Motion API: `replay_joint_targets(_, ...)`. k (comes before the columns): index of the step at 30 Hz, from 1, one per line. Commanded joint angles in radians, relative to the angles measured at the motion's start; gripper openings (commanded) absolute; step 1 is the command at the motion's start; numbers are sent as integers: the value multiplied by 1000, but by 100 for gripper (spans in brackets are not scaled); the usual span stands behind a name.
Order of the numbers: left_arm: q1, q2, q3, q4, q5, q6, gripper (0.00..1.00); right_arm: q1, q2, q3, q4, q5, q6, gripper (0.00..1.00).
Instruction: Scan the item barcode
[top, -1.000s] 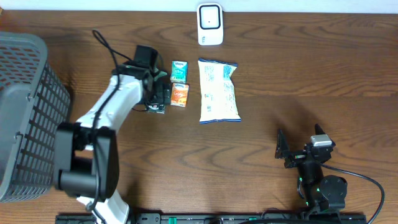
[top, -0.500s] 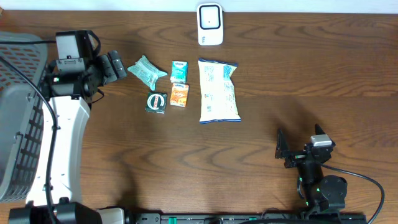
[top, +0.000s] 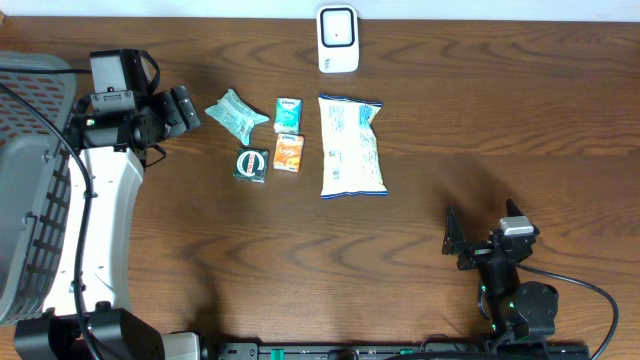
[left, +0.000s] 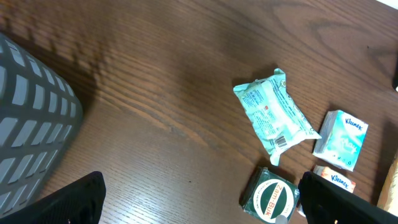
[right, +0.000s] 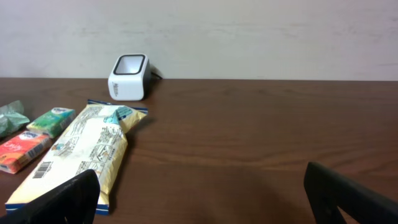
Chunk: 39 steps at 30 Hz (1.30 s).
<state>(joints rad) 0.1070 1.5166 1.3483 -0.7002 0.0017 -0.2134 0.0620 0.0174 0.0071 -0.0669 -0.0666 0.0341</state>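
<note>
Several items lie in a cluster on the table: a green tissue packet (top: 237, 113) (left: 277, 115) with its barcode face up, a teal Kleenex box (top: 289, 114) (left: 342, 138), an orange Kleenex box (top: 289, 152), a dark green Zam-Buk tin (top: 251, 165) (left: 272, 200) and a long snack bag (top: 351, 146) (right: 78, 152). The white scanner (top: 338, 38) (right: 129, 76) stands at the far edge. My left gripper (top: 185, 108) (left: 205, 211) hovers open and empty just left of the green packet. My right gripper (top: 452, 243) (right: 205, 205) is open and empty at the near right, far from the items.
A large grey mesh basket (top: 40, 190) (left: 31, 143) fills the left side, close beside the left arm. A wall runs behind the scanner in the right wrist view. A black rail lies along the table's front edge.
The left arm has swung from over the item cluster back to the left, uncovering the green packet on the table. In the last half second it barely shifted. The right arm is still.
</note>
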Motion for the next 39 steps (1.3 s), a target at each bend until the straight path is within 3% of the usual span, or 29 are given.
replay_joint_targets(1, 4, 7, -6, -3, 8, -8, 98, -6, -2, -2, -4, 5, 10, 99)
replay_joint_targets(26, 4, 7, -6, -3, 8, -8, 97, -6, -2, -2, 2, 15, -6, 99)
replay_joint_targets(32, 4, 7, -6, -3, 8, -8, 98, -6, -2, -2, 309, 10, -15, 99)
replay_joint_targets(35, 4, 7, -6, -3, 8, -8, 98, -6, -2, -2, 626, 144, -57, 99)
replay_joint_targets(39, 4, 7, -6, -3, 8, -8, 98, -6, 0, -1, 945, 113, -49, 99)
